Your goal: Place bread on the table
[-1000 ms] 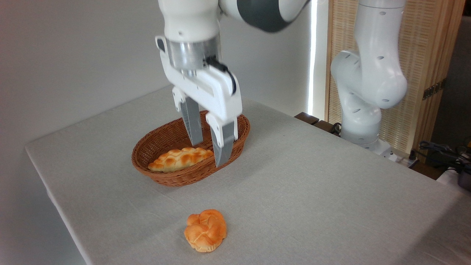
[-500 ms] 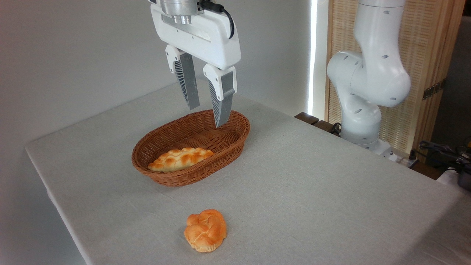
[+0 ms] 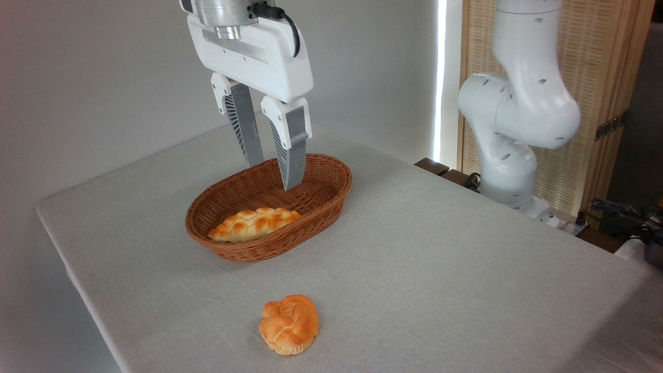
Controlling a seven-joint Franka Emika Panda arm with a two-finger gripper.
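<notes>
The bread, a small round golden-orange bun with a knotted top, lies on the grey-clothed table near its front edge. High above the wicker basket hangs my gripper, open, its grey fingers pointing down with nothing between them. It is well behind the bread and apart from it.
A longer, paler braided loaf rests inside the brown oval basket. The arm's white base stands at the table's far right edge, with cables beyond it. A wooden slatted screen is at the back right.
My gripper rose out of the basket, staying open and empty. The bread and the loaf have not moved.
</notes>
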